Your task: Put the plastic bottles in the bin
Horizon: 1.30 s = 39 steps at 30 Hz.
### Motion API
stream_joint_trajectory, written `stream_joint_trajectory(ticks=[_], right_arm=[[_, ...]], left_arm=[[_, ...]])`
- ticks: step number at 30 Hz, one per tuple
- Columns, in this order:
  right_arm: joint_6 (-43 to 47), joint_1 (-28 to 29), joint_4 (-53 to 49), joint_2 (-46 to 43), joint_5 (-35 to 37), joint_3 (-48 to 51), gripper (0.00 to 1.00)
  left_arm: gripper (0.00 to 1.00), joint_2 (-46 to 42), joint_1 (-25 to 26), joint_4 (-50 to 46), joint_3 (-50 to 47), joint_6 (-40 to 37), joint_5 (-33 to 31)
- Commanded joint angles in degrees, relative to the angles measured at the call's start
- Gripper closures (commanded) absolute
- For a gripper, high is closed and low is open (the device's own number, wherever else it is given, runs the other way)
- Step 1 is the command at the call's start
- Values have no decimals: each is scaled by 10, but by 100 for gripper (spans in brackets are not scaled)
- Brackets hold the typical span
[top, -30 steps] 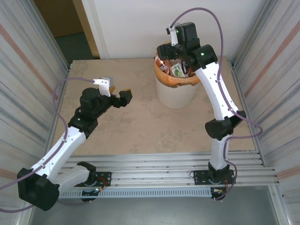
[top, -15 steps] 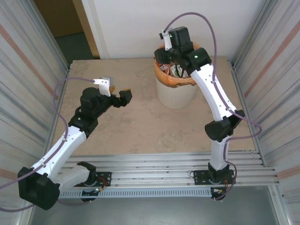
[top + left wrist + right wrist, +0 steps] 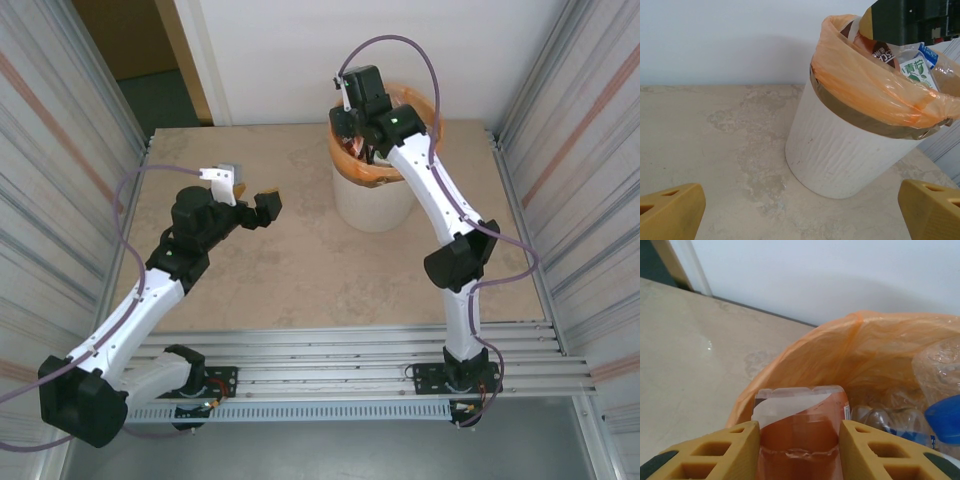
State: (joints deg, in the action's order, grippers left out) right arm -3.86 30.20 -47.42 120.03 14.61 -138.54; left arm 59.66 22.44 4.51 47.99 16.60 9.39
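Right hand (image 3: 796,429): gap narrow, both yellow fingers (image 3: 715,450) tight against the sides of a brown-labelled bottle (image 3: 800,407). Reads as a grip, not a straddle. The bottle sits just inside the orange bag (image 3: 805,355), at the left side of the bin's mouth, so letting go there should drop it in rather than onto the worktop (image 3: 290,270).

Other bottles are already in the bin (image 3: 375,205): a crushed clear one (image 3: 940,365), a blue cap (image 3: 946,422) and a green-labelled bottle (image 3: 915,72). The pile comes up near the rim, so my guess is the new one may need a push down or it could ride up the bag's fold.

Left hand (image 3: 247,195): spread fully wide, nothing in it. It hangs over the worktop well apart from the bin, likely parked there to stay out of the right arm's way. Its camera faces the bin wall (image 3: 840,150).
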Motion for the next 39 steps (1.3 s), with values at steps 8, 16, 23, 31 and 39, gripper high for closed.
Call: stream_joint_trajectory(ticks=[8, 16, 23, 31, 39], right_arm=[[-25, -8, 6, 14, 43, -17, 53], [-24, 1, 0, -16, 25, -33, 39], [-13, 23, -9, -67, 45, -25, 23], [-17, 35, 41, -168, 81, 88, 15], [-32, 43, 28, -192, 85, 129, 15]], left_arm=[[1, 1, -7, 14, 16, 8, 3], [1, -1, -7, 11, 15, 9, 1], [1, -12, -8, 7, 14, 8, -5], [1, -26, -12, -1, 10, 5, -13], [1, -36, -14, -9, 9, 5, -17]])
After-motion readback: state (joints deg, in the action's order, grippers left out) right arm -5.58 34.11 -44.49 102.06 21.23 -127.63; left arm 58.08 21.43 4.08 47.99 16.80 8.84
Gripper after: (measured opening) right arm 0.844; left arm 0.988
